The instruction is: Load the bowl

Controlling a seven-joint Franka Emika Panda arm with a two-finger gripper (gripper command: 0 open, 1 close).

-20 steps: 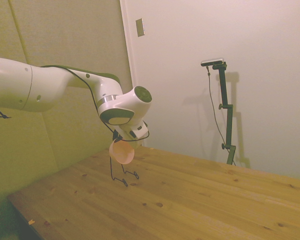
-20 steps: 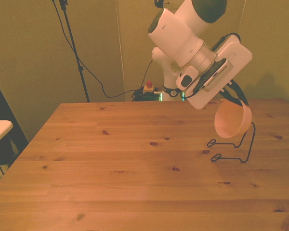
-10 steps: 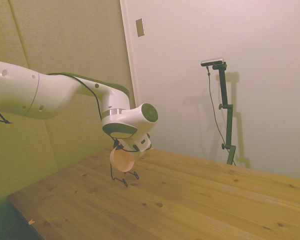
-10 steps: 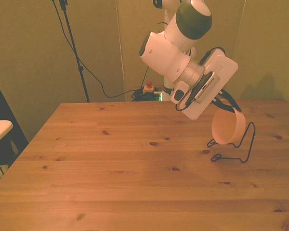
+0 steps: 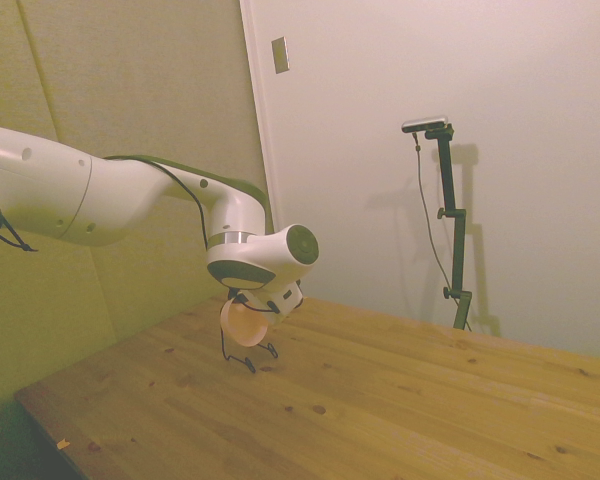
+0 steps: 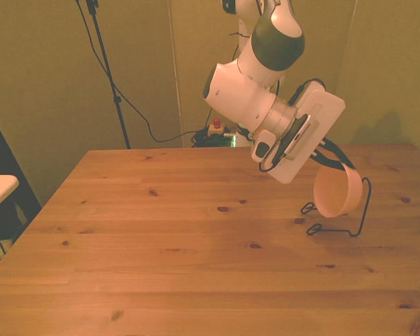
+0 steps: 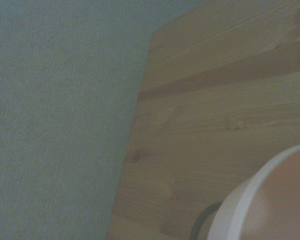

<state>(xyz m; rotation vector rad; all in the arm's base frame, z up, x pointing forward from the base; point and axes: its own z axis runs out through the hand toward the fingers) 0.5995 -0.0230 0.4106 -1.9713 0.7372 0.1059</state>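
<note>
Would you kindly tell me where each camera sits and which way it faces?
Side view: off one table side; sees the arm holding the bowl over the wire stand.
Front view: across the table, facing the arm; same bowl and stand.
Wrist view: on the wrist; sees the bowl's rim and table; no body.

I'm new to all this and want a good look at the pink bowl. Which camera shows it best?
The front view: the bowl is tilted on its side against the wire stand, its inside facing the camera. The side view shows it small, partly hidden under the arm. The wrist view catches only a blurred piece of rim.
</note>
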